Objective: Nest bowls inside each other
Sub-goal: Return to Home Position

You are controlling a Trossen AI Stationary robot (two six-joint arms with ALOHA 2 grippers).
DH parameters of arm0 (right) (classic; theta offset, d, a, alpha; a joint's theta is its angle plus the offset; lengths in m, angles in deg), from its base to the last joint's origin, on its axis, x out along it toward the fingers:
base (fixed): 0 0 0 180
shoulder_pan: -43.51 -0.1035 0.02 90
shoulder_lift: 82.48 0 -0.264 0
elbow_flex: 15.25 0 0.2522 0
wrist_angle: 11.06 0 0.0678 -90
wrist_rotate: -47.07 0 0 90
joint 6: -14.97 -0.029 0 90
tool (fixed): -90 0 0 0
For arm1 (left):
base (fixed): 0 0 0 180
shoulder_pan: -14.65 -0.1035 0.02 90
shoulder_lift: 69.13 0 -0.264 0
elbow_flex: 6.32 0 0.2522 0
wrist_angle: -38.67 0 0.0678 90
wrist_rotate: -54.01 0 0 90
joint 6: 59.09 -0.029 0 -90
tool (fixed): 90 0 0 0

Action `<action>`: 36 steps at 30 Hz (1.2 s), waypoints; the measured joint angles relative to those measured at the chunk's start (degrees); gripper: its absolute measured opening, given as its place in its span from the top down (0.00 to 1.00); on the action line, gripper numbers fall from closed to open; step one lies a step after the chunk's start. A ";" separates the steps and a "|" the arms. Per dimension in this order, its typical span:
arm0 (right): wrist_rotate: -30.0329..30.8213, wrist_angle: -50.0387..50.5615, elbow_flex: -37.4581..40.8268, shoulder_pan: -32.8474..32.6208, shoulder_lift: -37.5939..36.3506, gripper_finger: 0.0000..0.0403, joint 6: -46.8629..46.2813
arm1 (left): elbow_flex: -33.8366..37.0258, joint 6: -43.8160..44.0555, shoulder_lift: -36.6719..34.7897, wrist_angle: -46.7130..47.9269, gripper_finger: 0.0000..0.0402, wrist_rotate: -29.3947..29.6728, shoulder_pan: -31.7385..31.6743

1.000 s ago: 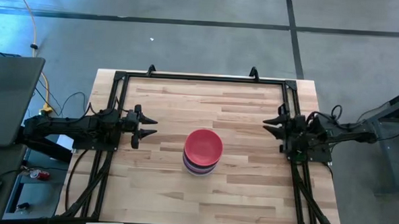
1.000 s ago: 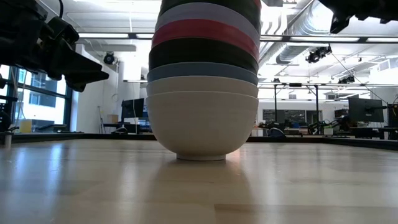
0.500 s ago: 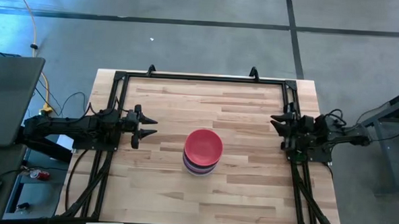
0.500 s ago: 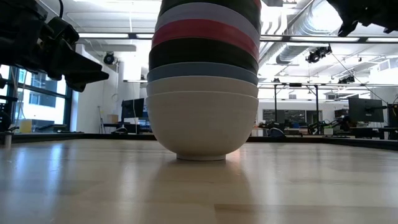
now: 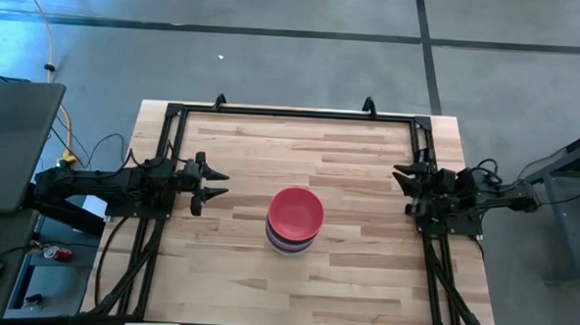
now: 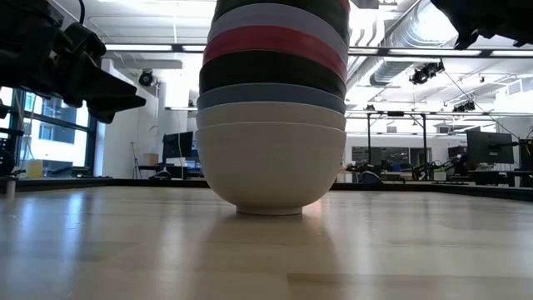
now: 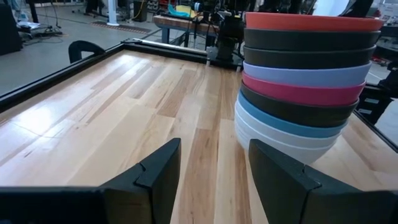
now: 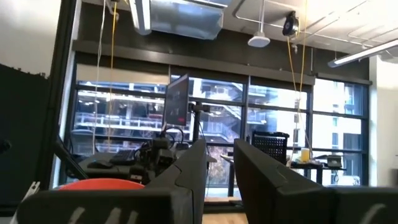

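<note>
Several bowls stand nested in one stack (image 5: 294,220) at the table's middle. A red bowl (image 7: 311,22) is on top, with black, lavender, magenta and blue ones below it. The bottom white bowl (image 6: 271,167) rests by its foot on the wood. My left gripper (image 5: 215,184) hovers left of the stack, pointing at it. It is open, with nothing between its fingers (image 7: 214,168). My right gripper (image 5: 399,173) is at the right edge, tilted upward. Its fingers (image 8: 221,168) stand a narrow gap apart with nothing between them.
A black metal frame (image 5: 292,112) runs along the table's far, left and right edges. Bare wood (image 5: 295,280) lies in front of the stack and more of it behind. In the low view my left gripper (image 6: 117,92) and my right gripper (image 6: 466,37) hang above the tabletop.
My right gripper has drawn back a little toward the table's right edge and tipped upward, away from the stack. The bowls and my left gripper have kept still.
</note>
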 joint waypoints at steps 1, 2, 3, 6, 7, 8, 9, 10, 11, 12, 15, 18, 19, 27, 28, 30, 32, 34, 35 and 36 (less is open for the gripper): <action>-0.02 0.15 0.00 0.00 0.00 0.82 -0.08 | 0.00 0.35 0.00 0.00 0.55 0.00 0.00; -0.02 0.18 0.00 0.00 0.00 0.82 -0.13 | 0.00 0.42 0.00 0.00 0.55 0.00 0.00; -0.04 0.18 0.00 0.00 0.00 0.82 -0.14 | 0.00 0.47 0.00 0.00 0.55 0.00 0.00; -0.04 0.28 0.00 0.00 0.00 0.82 0.03 | 0.00 0.49 0.00 0.00 0.55 0.00 0.00; -0.06 0.43 0.00 0.00 0.00 0.82 0.13 | 0.00 0.49 0.00 0.00 0.55 0.00 0.00; -0.06 0.76 0.00 0.00 0.00 0.82 0.25 | 0.00 0.49 0.00 0.00 0.55 0.00 0.00; -0.06 1.21 0.00 0.00 0.00 0.82 0.28 | 0.00 0.49 0.00 0.00 0.55 0.00 0.00; 0.02 1.78 0.00 0.00 0.00 0.82 0.26 | 0.00 0.50 0.00 0.00 0.55 0.00 0.00; 0.37 2.53 0.00 0.00 0.00 0.82 0.28 | 0.00 0.49 0.00 0.00 0.55 0.00 0.00; 0.77 3.44 0.00 0.00 0.00 0.83 0.39 | 0.00 0.49 0.00 0.00 0.55 0.00 0.00; 1.99 6.47 0.00 0.00 0.00 0.86 0.43 | 0.00 0.51 0.00 0.00 0.55 0.00 0.00; 1.99 8.04 0.00 0.00 0.00 0.91 0.40 | 0.00 0.57 0.00 0.00 0.55 0.00 0.00; 1.95 8.75 0.00 0.00 0.00 0.93 0.39 | 0.00 0.87 0.00 0.00 0.55 0.00 0.00; 1.61 18.97 0.00 0.00 0.02 0.99 -2.72 | 0.00 0.99 0.00 0.00 0.55 0.00 0.00; 1.02 19.48 0.00 0.00 0.02 0.99 -2.77 | 0.00 0.97 0.00 0.00 0.55 0.00 0.00; -0.91 19.92 0.00 0.00 0.02 0.98 -2.64 | 0.00 0.97 0.00 0.00 0.55 0.00 0.00; -2.90 20.89 0.00 0.00 0.02 0.98 -2.19 | 0.00 0.97 0.00 0.00 0.55 0.00 0.00; -3.34 23.37 0.00 -0.02 0.02 0.98 -2.12 | 0.00 0.97 0.00 -0.19 0.55 0.00 0.00; -3.33 24.59 0.00 -0.02 0.02 0.98 -2.43 | 0.00 0.97 0.00 -0.33 0.55 0.00 0.00; -3.34 25.77 0.00 -0.02 0.02 0.98 -3.00 | 0.00 0.97 0.00 -0.36 0.55 0.00 0.00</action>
